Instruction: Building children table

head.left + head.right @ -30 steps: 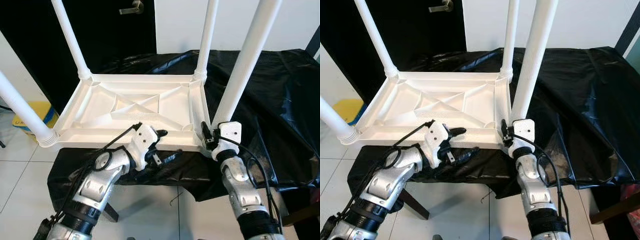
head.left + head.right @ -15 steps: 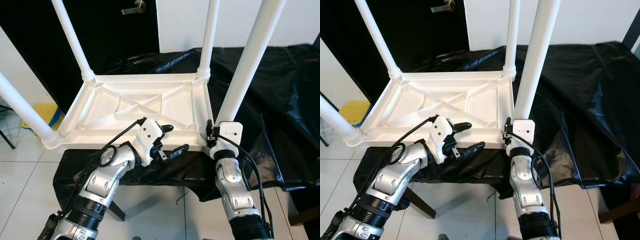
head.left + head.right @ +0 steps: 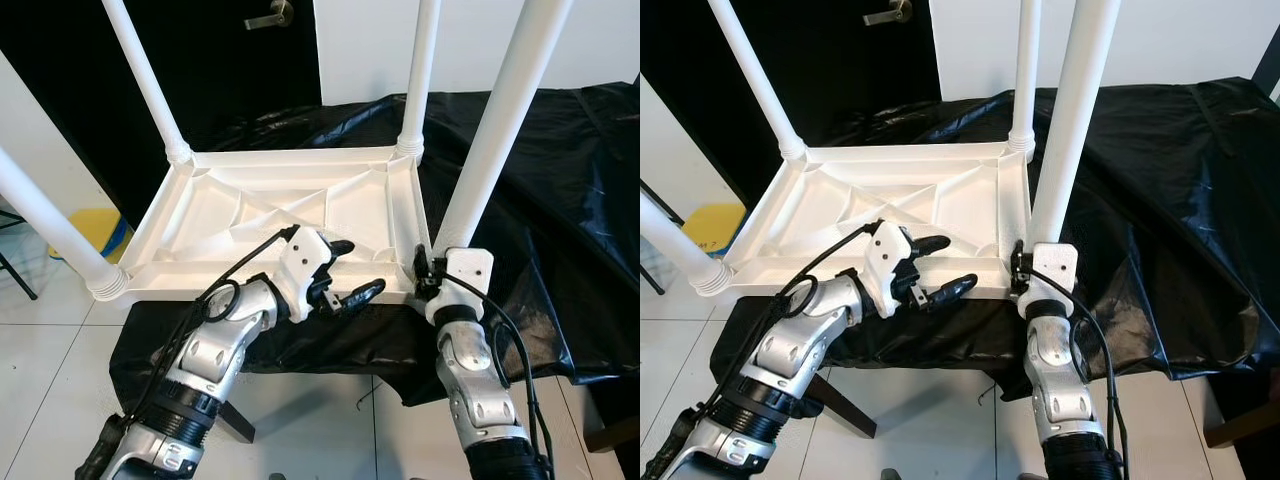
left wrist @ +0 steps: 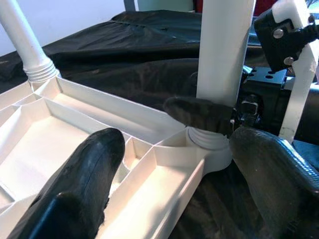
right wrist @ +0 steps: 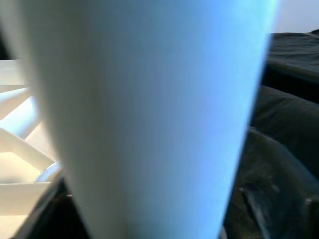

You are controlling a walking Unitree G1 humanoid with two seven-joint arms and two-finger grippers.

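Observation:
The white plastic children's table (image 3: 250, 215) lies upside down on a black cloth (image 3: 560, 200), its legs pointing up. My left gripper (image 3: 350, 270) is open at the near rim, one finger over the ribbed underside and the other outside over the cloth. My right gripper (image 3: 430, 275) is at the base of the near right leg (image 3: 490, 130) and shut on it. In the left wrist view one of its black fingers (image 4: 199, 112) presses against that leg (image 4: 224, 50) just above the socket. The leg (image 5: 149, 124) stands very close in the right wrist view.
The far left leg (image 3: 145, 85), far right leg (image 3: 422, 70) and near left leg (image 3: 45, 220) stand in their corner sockets. A dark door with a lever handle (image 3: 268, 14) is behind. A yellow object (image 3: 85, 235) lies on the white tiled floor (image 3: 50, 380) to the left.
My left gripper has moved forward and right along the near rim, closer to the near right corner, and stays open. The right gripper remains at the leg base. The camera shifted slightly.

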